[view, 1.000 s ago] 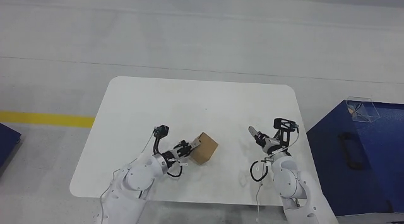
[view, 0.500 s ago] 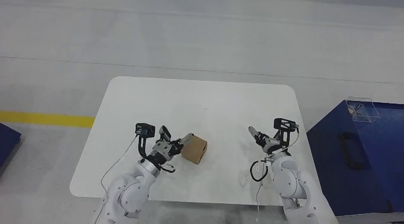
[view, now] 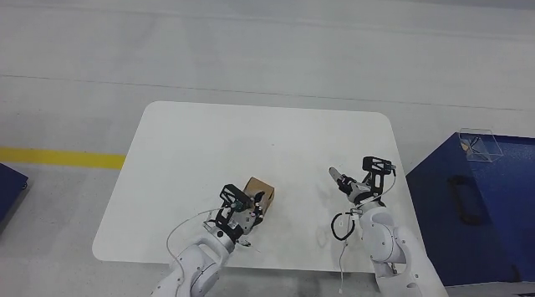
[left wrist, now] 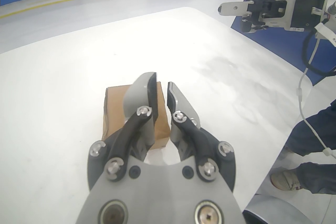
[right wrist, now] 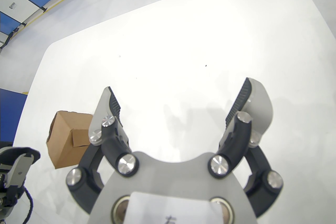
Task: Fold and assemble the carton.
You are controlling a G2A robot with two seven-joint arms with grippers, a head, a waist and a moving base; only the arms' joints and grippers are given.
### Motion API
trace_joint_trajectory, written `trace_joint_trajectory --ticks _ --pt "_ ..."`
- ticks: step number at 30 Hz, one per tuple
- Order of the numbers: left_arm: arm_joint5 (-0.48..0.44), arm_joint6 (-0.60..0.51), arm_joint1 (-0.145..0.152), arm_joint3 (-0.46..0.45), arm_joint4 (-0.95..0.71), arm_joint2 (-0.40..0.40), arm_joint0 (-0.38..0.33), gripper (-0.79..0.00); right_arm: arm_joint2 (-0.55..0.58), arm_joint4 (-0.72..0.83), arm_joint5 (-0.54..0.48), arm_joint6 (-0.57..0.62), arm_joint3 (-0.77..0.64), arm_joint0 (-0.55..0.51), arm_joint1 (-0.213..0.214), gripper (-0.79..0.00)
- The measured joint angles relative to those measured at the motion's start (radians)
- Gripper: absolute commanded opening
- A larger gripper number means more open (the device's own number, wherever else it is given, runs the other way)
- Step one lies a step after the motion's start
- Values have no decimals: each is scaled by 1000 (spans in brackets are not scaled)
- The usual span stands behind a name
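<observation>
The carton [view: 260, 190] is a small brown closed box standing on the white table [view: 251, 130], near its front edge. My left gripper [view: 247, 204] sits at the carton's near side, just above its top. In the left wrist view its fingers [left wrist: 160, 86] are nearly together with nothing between them, and the carton [left wrist: 113, 109] lies under and behind them. My right gripper [view: 335, 175] hovers over the table's right part, well apart from the carton. It stands open and empty [right wrist: 178, 88], with the carton [right wrist: 65, 135] off to its side.
A dark blue cabinet [view: 485, 205] stands close to the table's right edge, with a clear plastic box [view: 478, 142] on top. The table's back half is bare white surface.
My left arm has swung from the carton's left side round to its near side. The carton has shifted slightly left and turned. The right arm has kept still.
</observation>
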Motion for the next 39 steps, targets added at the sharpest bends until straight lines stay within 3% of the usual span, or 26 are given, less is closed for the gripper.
trace_joint_trajectory --ticks 7,20,25,31,33,38,39 --pt "48 -71 -8 48 -18 25 -31 -785 0 0 0 0 0 0 0 0" --pt "93 -78 -12 62 -9 44 -37 -785 0 0 0 0 0 0 0 0" --pt "90 -1 -14 44 -50 39 -24 -785 0 0 0 0 0 0 0 0" --pt "118 -61 -15 65 -14 48 -36 -785 0 0 0 0 0 0 0 0" --pt "128 -14 -16 51 -30 46 -29 -785 0 0 0 0 0 0 0 0" --pt "120 241 -6 -34 -50 -6 48 -785 0 0 0 0 0 0 0 0" --pt "131 281 -4 -45 -52 -18 63 -671 0 0 0 0 0 0 0 0"
